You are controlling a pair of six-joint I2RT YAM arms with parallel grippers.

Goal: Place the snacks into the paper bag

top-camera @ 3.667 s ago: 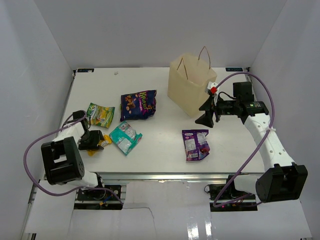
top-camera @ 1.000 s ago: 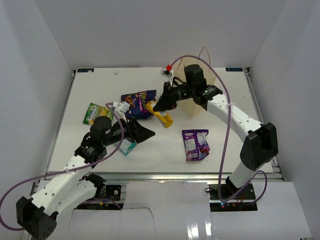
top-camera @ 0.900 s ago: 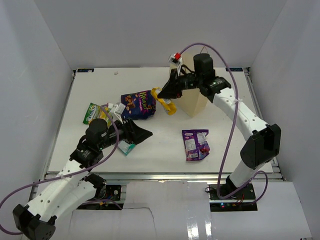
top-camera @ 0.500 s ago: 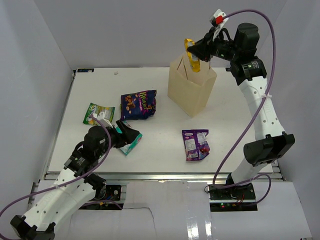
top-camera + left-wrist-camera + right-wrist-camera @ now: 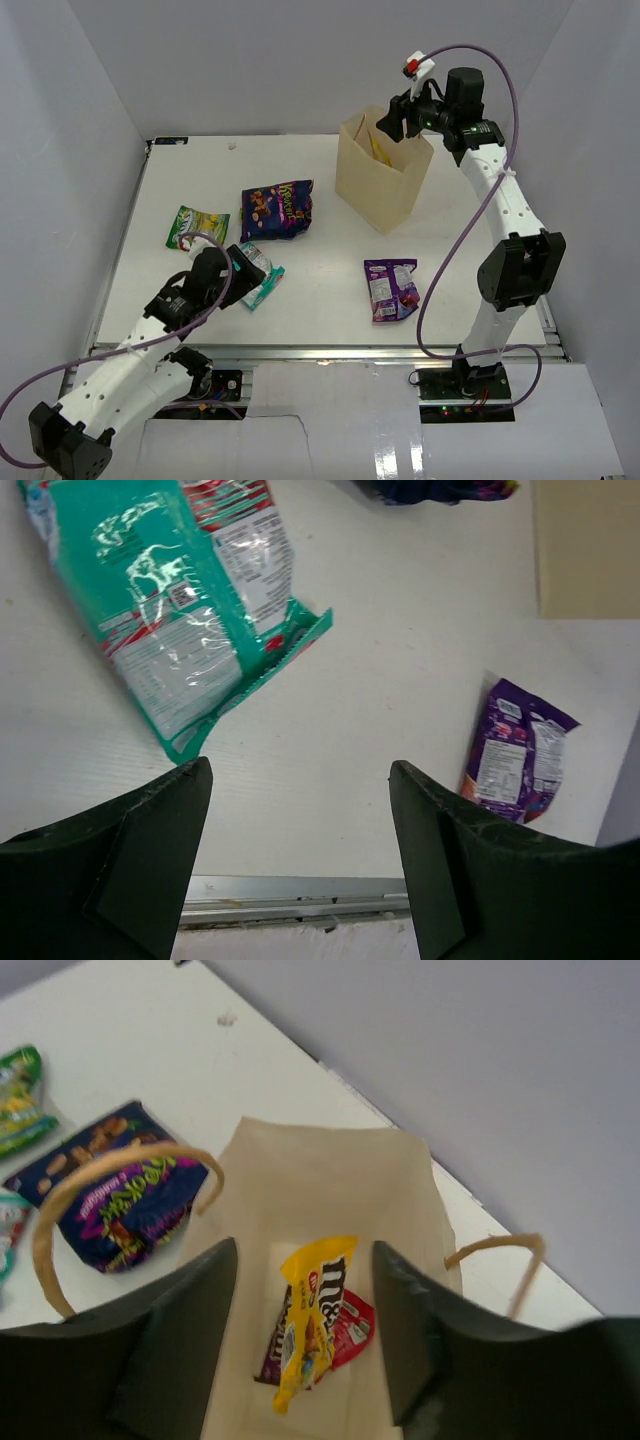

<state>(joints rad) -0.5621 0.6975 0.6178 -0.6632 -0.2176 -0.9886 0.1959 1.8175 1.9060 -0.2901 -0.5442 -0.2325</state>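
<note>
Jaws left and right stand open over a white table (image 5: 330,265) walled by pale panels (image 5: 250,60).

Between the right fingers (image 5: 160,1360), the yellow packet (image 5: 315,1300) in the bag (image 5: 300,1170) bears brown "m" letters. Beyond the left fingers (image 5: 130,860), the teal packet's (image 5: 170,610) print is too small to read.

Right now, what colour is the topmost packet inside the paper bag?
The packet is yellow; the right wrist view shows it best.

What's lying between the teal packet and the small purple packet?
Nothing: only bare table separates the teal packet from the small purple packet, plain in the left wrist view and the top view.
</note>
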